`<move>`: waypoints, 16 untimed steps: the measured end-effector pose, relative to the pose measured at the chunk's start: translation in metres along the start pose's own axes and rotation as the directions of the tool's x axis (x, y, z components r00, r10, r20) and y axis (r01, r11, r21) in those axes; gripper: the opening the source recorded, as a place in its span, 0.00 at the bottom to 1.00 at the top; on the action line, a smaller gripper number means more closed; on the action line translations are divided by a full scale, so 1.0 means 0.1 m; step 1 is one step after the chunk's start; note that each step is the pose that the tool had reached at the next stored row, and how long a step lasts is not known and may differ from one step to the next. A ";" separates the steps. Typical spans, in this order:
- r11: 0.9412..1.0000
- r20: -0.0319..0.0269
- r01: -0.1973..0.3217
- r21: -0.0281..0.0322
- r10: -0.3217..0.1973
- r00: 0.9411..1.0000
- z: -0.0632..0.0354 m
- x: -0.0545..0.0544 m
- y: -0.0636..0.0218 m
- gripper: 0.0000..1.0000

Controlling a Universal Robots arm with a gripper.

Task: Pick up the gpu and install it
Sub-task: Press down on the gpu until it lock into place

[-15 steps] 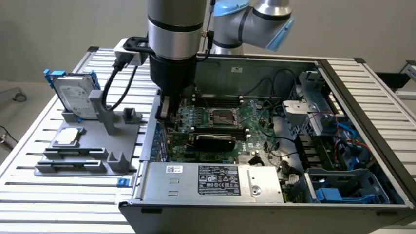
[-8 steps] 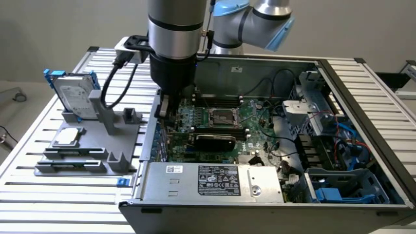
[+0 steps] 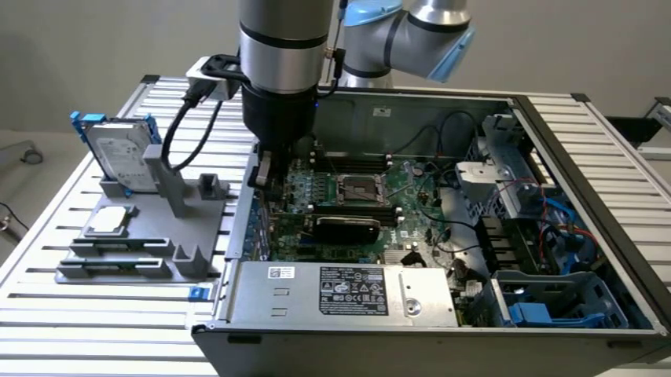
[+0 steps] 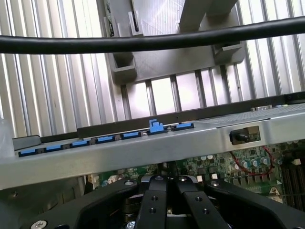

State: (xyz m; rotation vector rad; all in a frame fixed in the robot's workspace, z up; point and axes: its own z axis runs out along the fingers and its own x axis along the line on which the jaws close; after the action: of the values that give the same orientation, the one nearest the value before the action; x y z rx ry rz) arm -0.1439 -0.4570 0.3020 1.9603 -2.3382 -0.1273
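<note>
The gpu [image 3: 346, 228] shows its black rounded shroud and stands on edge across the green motherboard [image 3: 419, 200], inside the open computer case [image 3: 587, 196]. My gripper [image 3: 262, 181] hangs low inside the case by the wall on the exterior view's left, a short way from the gpu's near end. In the wrist view my gripper [image 4: 167, 183] has its black fingers pressed together with nothing between them. It sits just inside the case wall [image 4: 143, 148], above the motherboard [image 4: 248, 162].
A row of blue slot clips [image 4: 105, 139] lines the case wall. Outside the case, on the slatted table [image 3: 63, 314], a grey fixture [image 3: 137, 251] holds a silver hard drive in a blue frame [image 3: 121, 153]. A black cable [image 4: 143, 43] crosses the wrist view. Cables and drive bays [image 3: 545, 259] crowd the case's right.
</note>
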 end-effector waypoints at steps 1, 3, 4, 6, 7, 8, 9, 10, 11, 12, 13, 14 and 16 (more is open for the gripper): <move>1.000 -0.001 -0.001 0.000 0.001 1.000 0.000 0.00 -0.001 0.11; 1.000 -0.005 -0.003 0.001 0.003 1.000 0.000 0.00 -0.005 0.11; 1.000 -0.008 -0.003 0.001 0.003 1.000 0.000 0.00 -0.007 0.11; 1.000 -0.016 -0.004 0.002 0.004 1.000 -0.002 0.00 -0.017 0.11; 1.000 -0.021 -0.005 0.002 0.005 1.000 -0.003 0.00 -0.021 0.11; 1.000 -0.025 -0.005 0.003 0.005 1.000 -0.003 0.00 -0.023 0.11; 1.000 -0.028 -0.006 0.003 0.006 1.000 -0.004 0.00 -0.024 0.11; 1.000 -0.029 -0.006 0.003 0.007 1.000 -0.005 0.00 -0.024 0.11; 1.000 -0.030 -0.007 0.003 0.007 1.000 -0.005 0.00 -0.025 0.11; 1.000 -0.032 -0.008 0.004 0.008 0.999 -0.005 0.01 -0.025 0.11; 1.000 -0.034 -0.009 0.004 0.009 0.999 -0.006 0.01 -0.026 0.11; 1.000 -0.035 -0.009 0.004 0.009 0.999 -0.005 0.01 -0.026 0.11; 1.000 -0.038 -0.011 0.005 0.011 0.999 -0.004 0.01 -0.027 0.11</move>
State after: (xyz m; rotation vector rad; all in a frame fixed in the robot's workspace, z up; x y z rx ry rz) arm -0.1414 -0.4587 0.3021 1.9337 -2.3276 -0.0825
